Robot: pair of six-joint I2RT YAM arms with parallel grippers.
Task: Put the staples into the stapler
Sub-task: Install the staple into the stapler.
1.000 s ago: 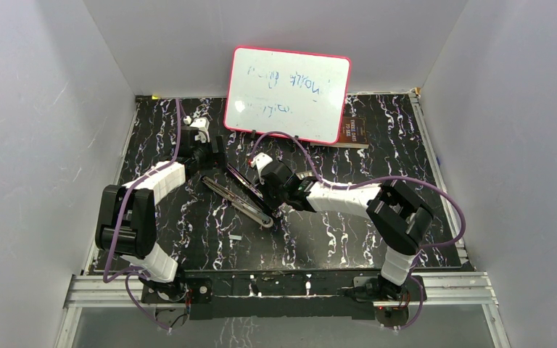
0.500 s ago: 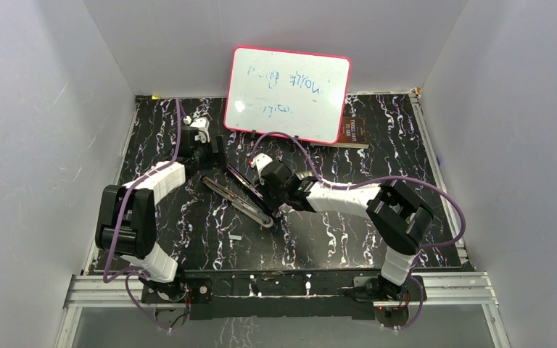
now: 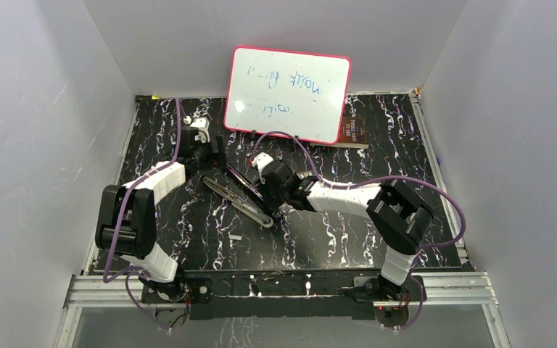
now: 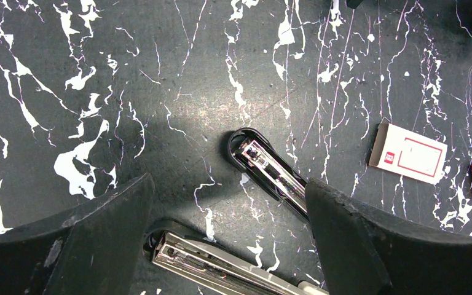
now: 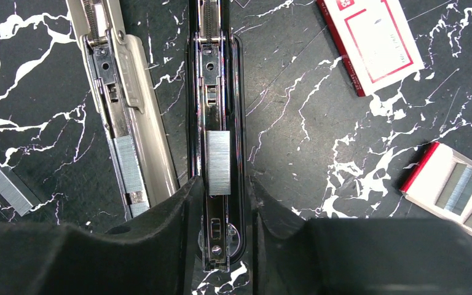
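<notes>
A black stapler (image 3: 241, 197) and a pale one lie side by side at mid-table. In the right wrist view the black stapler (image 5: 217, 80) holds a silvery strip of staples (image 5: 218, 163) on its shiny rail. The pale metal stapler (image 5: 129, 123) beside it also carries a staple strip. My right gripper (image 5: 221, 206) (image 3: 266, 201) is narrowly open, its fingers straddling the black stapler's end just below the strip. My left gripper (image 4: 230, 246) (image 3: 214, 161) is wide open and empty over the two far tips of the staplers (image 4: 264, 166).
A loose staple strip (image 5: 12, 190) lies left of the staplers. A white box with a red label (image 5: 375, 40) and an open tray of staples (image 5: 461, 190) lie to the right. A whiteboard (image 3: 288, 94) stands at the back, with a dark book (image 3: 352, 130) beside it.
</notes>
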